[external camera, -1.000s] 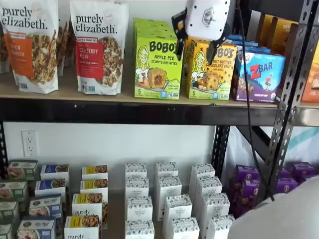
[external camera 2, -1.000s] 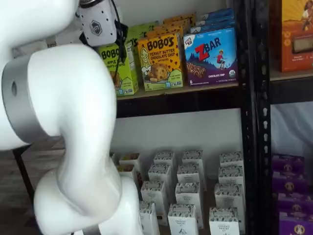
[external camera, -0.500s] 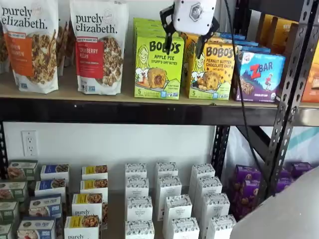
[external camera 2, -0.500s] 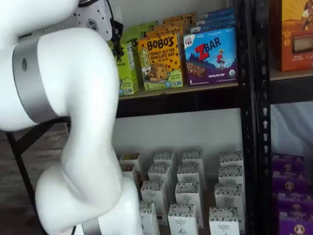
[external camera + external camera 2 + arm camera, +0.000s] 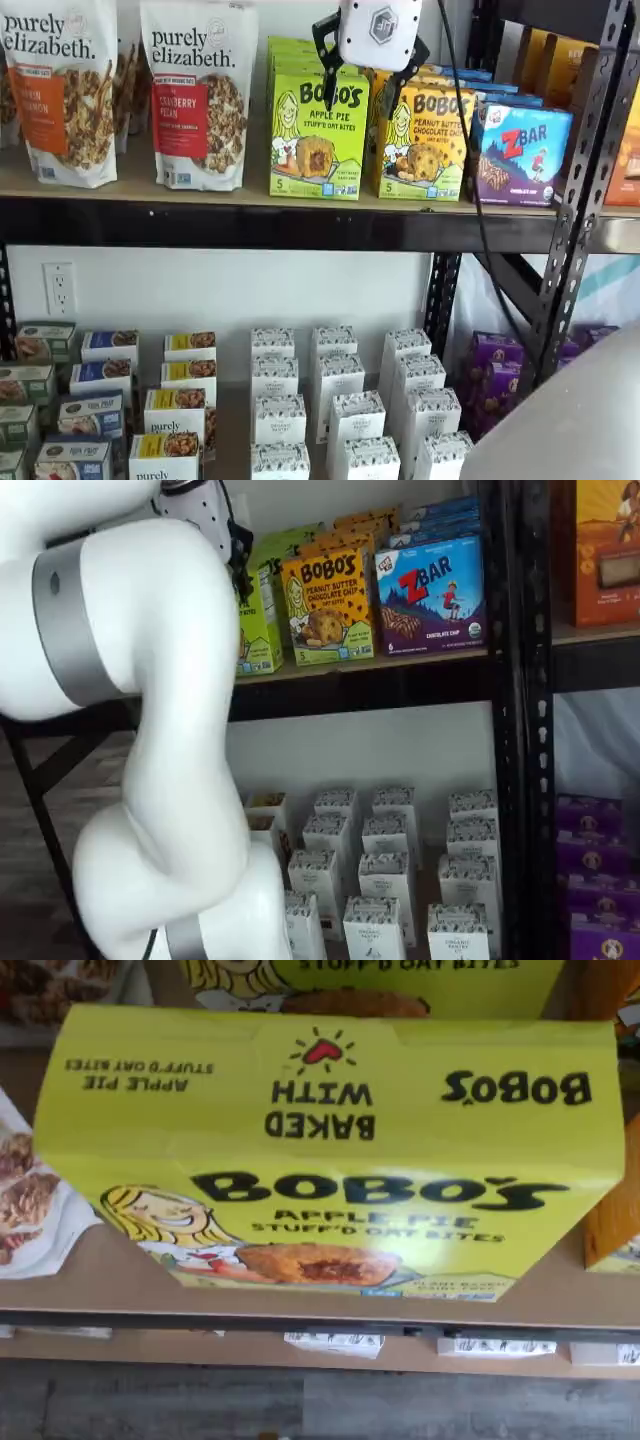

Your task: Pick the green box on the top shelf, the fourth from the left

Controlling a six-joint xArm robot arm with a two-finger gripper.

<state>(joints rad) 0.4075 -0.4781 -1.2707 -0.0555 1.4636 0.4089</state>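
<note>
The green box (image 5: 317, 135) stands upright at the front of its row on the top shelf (image 5: 250, 225), with "BOBO'S APPLE PIE" lettering. It fills the wrist view (image 5: 330, 1150), seen from above and in front. My gripper (image 5: 358, 92) hangs in front of the box's upper right corner, open, with one black finger over the box's top and the other over the yellow carton. It holds nothing. In a shelf view the white arm hides most of the green box (image 5: 257, 620), and only one finger (image 5: 241, 560) shows.
The yellow Bobo's peanut butter carton (image 5: 425, 140) stands close beside the green box on its right, then a blue ZBar box (image 5: 520, 150). Purely Elizabeth bags (image 5: 198, 95) stand to its left. A black upright (image 5: 580, 190) is at the right. White cartons (image 5: 335, 400) fill the lower shelf.
The gripper has moved left and slightly up, from in front of the yellow carton to the green box's upper right corner. Its fingers stay open.
</note>
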